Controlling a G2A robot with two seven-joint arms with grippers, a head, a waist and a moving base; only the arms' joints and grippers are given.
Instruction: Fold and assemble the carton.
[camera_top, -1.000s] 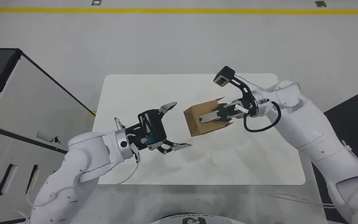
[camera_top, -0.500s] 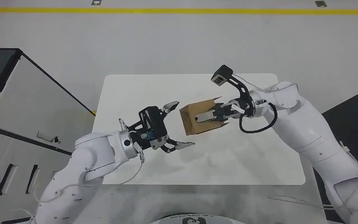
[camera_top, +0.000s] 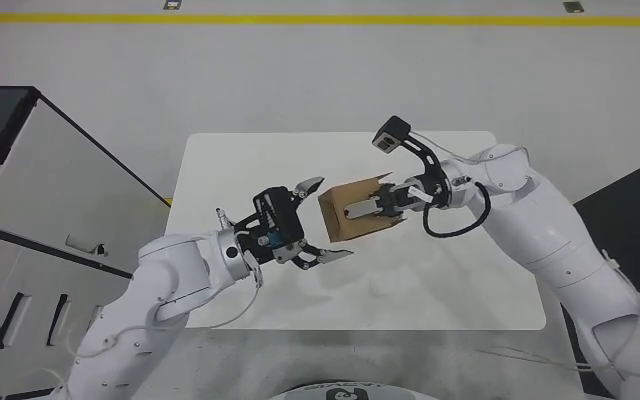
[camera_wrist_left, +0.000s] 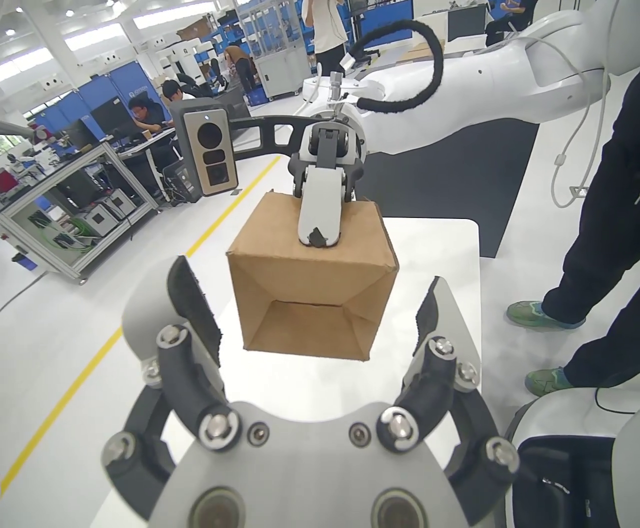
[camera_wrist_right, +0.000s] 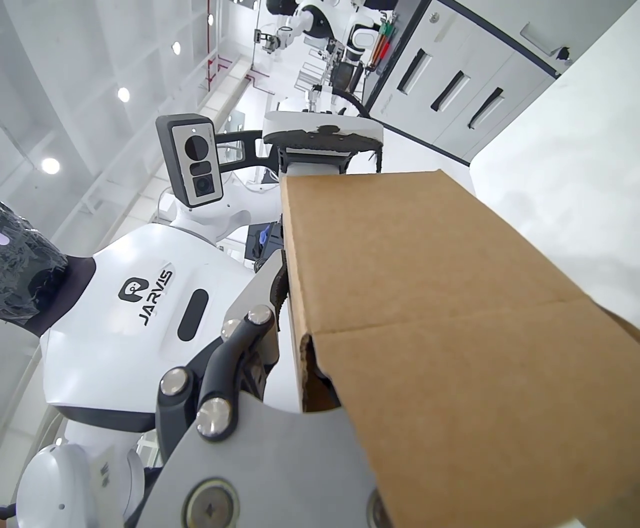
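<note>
Grips carton (camera_top: 345, 208) in right claw (camera_top: 362, 209) above worktop (camera_top: 250, 160) centre; holds left claw (camera_top: 333, 219) spread apart facing open end; best pressed squarely, gently.

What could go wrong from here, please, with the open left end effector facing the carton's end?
The right end effector seems to grip the carton by one wall only, so a push from the left end effector could twist it or slip it loose. The inward flaps at the facing end look loosely set; an off-centre push might crumple them.
</note>
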